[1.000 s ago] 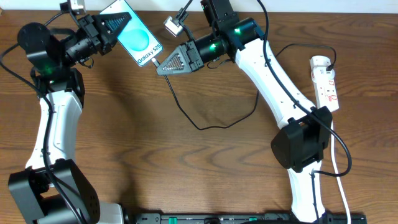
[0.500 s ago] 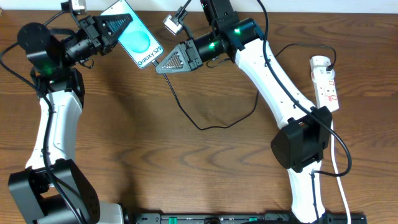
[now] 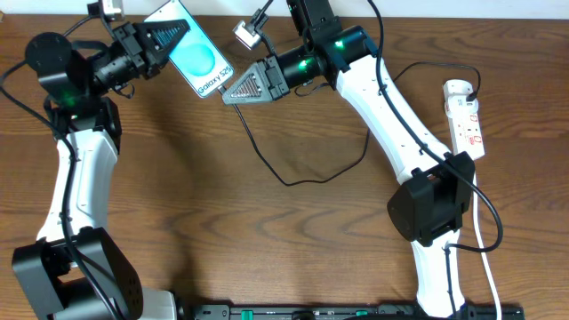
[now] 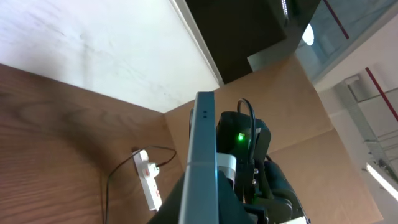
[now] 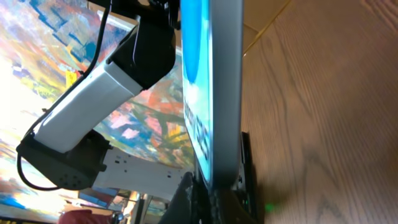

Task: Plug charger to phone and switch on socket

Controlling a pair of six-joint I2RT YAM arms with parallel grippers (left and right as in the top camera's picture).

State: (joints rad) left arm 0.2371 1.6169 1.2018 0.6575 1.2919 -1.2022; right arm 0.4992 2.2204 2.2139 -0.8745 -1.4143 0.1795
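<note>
My left gripper [image 3: 176,36] is shut on the phone [image 3: 203,60] and holds it raised at the back of the table, screen up, with the "Galaxy S25" end pointing right. My right gripper [image 3: 229,94] is shut on the charger's plug end and sits against that end of the phone; the plug tip itself is hidden. The charger cable [image 3: 284,183] loops across the table toward the socket [image 3: 466,116] at the right. In the left wrist view the phone [image 4: 202,143] is edge-on between my jaws [image 4: 200,214], with the socket [image 4: 147,179] beyond. In the right wrist view the phone [image 5: 221,81] meets my jaws [image 5: 217,199].
The socket's white cord [image 3: 484,233] runs down the right side past the right arm's base [image 3: 431,206]. The left arm's base [image 3: 76,276] stands at the front left. The table's far edge [image 3: 400,18] is close behind both grippers.
My right gripper has stayed at the phone's end. The left gripper and the phone have stayed put.
</note>
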